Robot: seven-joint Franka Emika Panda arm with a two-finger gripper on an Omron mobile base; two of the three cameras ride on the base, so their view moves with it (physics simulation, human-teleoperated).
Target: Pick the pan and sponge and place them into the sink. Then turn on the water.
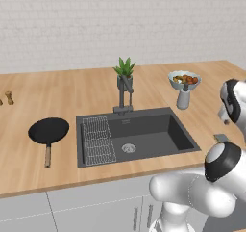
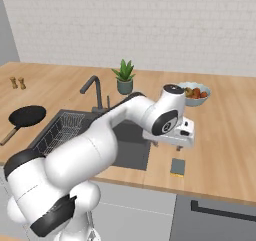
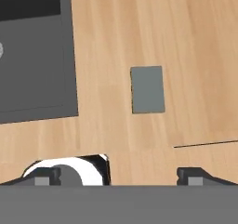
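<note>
The black pan (image 1: 48,131) with its wooden handle lies flat on the counter left of the sink (image 1: 180,135). The sponge (image 3: 148,89), grey face up, rests on the counter right of the sink (image 3: 32,56), near the front edge; it is also the small block (image 2: 177,166) in the right base view. My gripper (image 3: 120,177) hovers above the sponge, open wide, with nothing between its fingers. In the right base view the gripper (image 2: 167,146) hangs just over the sponge. No water is in view at the faucet (image 1: 124,98).
A wire rack (image 1: 97,140) fills the sink's left part. A potted plant (image 1: 125,74) stands behind the faucet, and a fruit bowl (image 1: 184,79) on the counter sits at the back right. Two small shakers (image 1: 8,98) stand far left. The counter's front edge runs near the sponge.
</note>
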